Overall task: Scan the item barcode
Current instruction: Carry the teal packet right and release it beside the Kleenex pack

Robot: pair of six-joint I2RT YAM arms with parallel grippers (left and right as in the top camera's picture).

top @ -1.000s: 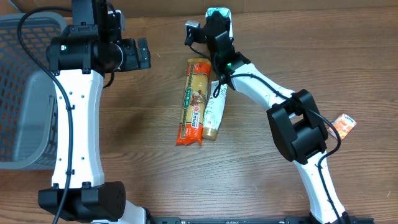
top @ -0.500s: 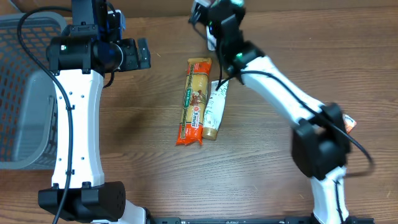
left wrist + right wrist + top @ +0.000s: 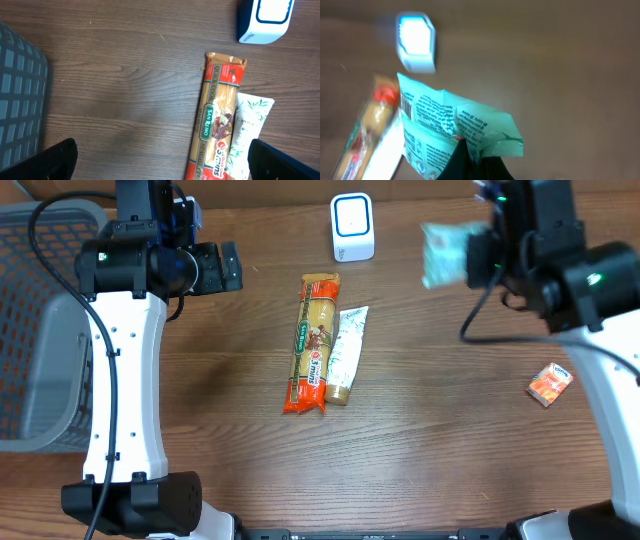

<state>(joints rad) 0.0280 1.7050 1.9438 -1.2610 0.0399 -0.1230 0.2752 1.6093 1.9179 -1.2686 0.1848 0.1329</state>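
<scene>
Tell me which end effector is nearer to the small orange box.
Right. The right end effector hangs beyond the orange box, slightly left; the left end effector is much farther left.

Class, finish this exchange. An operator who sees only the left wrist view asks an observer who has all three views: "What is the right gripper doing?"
Observer: The right gripper is shut on a green packet, held in the air.
Operator: Is it over the scanner?
Observer: No. From overhead it hangs to the right of the scanner.
Operator: Is anything else out there?
Observer: A small orange box lies far right on the table.
</scene>
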